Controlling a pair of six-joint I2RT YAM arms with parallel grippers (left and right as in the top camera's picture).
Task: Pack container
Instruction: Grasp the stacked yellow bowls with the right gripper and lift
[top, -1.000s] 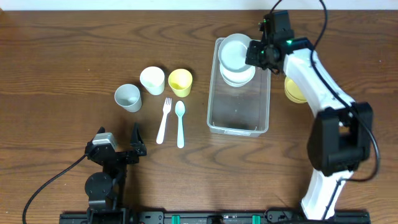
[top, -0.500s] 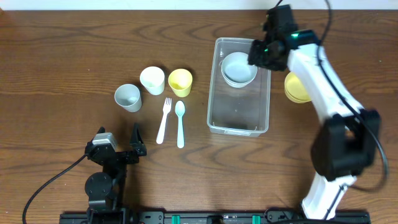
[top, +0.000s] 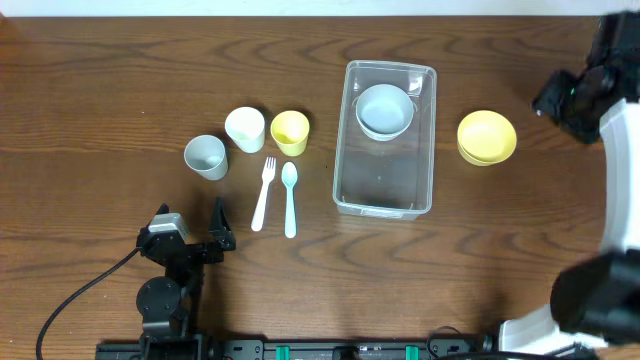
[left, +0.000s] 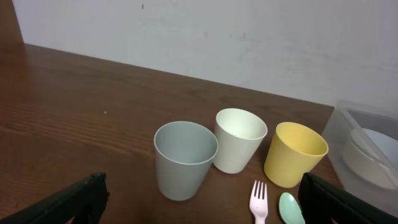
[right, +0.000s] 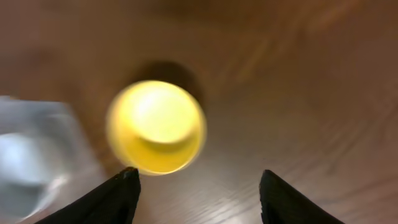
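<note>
The clear container (top: 342, 150) stands at the table's middle right, with two stacked pale grey-white bowls (top: 385, 110) resting in its far end. To its right a yellow bowl (top: 487, 137) sits on the table. My right gripper (top: 562, 97) hangs by the right edge, beyond the yellow bowl. The blurred right wrist view shows it (right: 199, 193) open and empty, with the yellow bowl (right: 157, 126) ahead and the container (right: 28, 158) to the left. My left gripper (top: 190, 225) rests open near the front left. It (left: 202, 202) faces the cups and holds nothing.
Left of the container stand a grey cup (top: 205, 156), a white cup (top: 245, 129) and a yellow cup (top: 290, 132). A white fork (top: 264, 193) and a mint spoon (top: 290, 198) lie in front of them. A pale wall runs behind the table.
My right gripper opened and left the upper bowl in the container's far end. It then swung right, past the yellow bowl. The left arm has not moved.
</note>
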